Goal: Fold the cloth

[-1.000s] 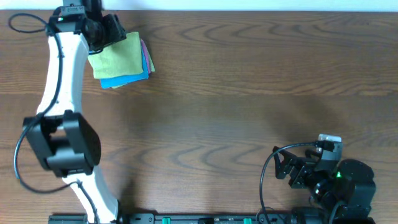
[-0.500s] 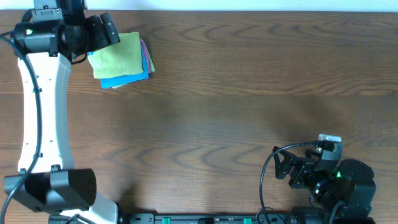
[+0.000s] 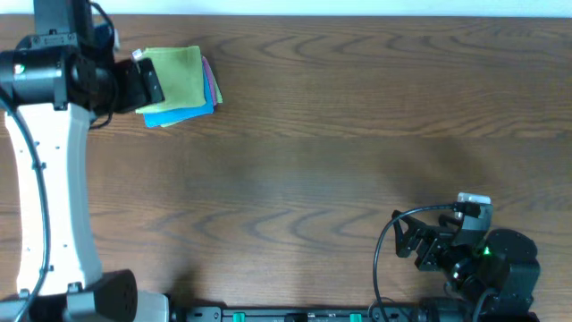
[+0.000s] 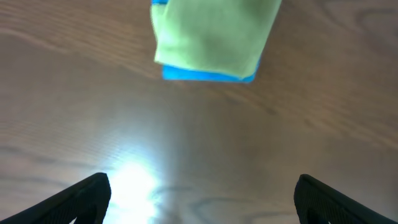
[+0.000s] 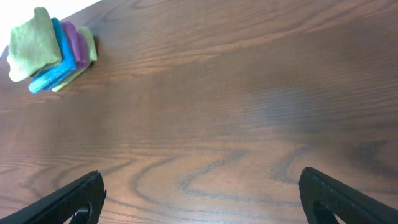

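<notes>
A stack of folded cloths (image 3: 181, 85) lies at the table's far left: green on top, blue and purple beneath. It shows in the left wrist view (image 4: 211, 37) and, small, in the right wrist view (image 5: 50, 50). My left gripper (image 3: 147, 80) is open and empty, just left of the stack. In the left wrist view its fingers (image 4: 202, 199) spread wide over bare wood. My right gripper (image 3: 416, 246) is open and empty at the front right, parked near its base. Its fingers (image 5: 205, 196) frame bare wood.
The wooden table (image 3: 357, 134) fills the view. The left arm's white links (image 3: 45, 206) run down the left side. The right arm's base and cables (image 3: 483, 259) sit at the front right edge.
My left gripper has pulled back leftward off the cloth stack, which stays in place. The left arm has swung toward the table's left edge. The right arm has not moved.
</notes>
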{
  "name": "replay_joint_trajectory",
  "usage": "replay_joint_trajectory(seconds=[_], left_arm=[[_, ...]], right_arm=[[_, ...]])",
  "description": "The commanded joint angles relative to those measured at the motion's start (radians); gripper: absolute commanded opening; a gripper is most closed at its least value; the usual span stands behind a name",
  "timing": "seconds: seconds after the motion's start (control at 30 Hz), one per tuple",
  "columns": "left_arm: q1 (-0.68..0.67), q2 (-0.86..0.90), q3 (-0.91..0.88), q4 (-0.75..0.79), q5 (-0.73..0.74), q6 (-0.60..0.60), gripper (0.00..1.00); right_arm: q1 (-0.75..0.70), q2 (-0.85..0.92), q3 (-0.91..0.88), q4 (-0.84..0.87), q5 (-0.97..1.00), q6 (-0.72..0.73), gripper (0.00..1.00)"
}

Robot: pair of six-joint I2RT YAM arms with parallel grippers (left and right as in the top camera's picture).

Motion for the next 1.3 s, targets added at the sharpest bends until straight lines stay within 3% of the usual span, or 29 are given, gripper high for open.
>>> replay_joint_trajectory(seconds=[0.0,0.17,0.3,0.73,1.27], left_arm=[[0.003,-0.045,0.021,-0.026,-0.053,0.054,0.96],[0.003,-0.075,0.013,-0.064,-0.052,0.071,0.95],[0.003,-0.171,-0.084,-0.006,-0.050,0.074,0.95],[0.002,-0.691,-0.791,0.381,-0.047,0.085,0.95],[-0.045,-1.271,-1.445,0.621,-0.026,0.108,0.95]], right_arm=[[-0.010,-0.005,-0.006,0.000,-0.007,0.011,0.99],[-0.010,-0.005,-0.006,0.000,-0.007,0.011,0.99],[-0.010,-0.006,-0.006,0.000,-0.007,0.011,0.99],[-0.010,-0.006,-0.006,0.000,-0.007,0.011,0.99],[-0.010,-0.006,-0.006,0.000,-0.007,0.011,0.99]])
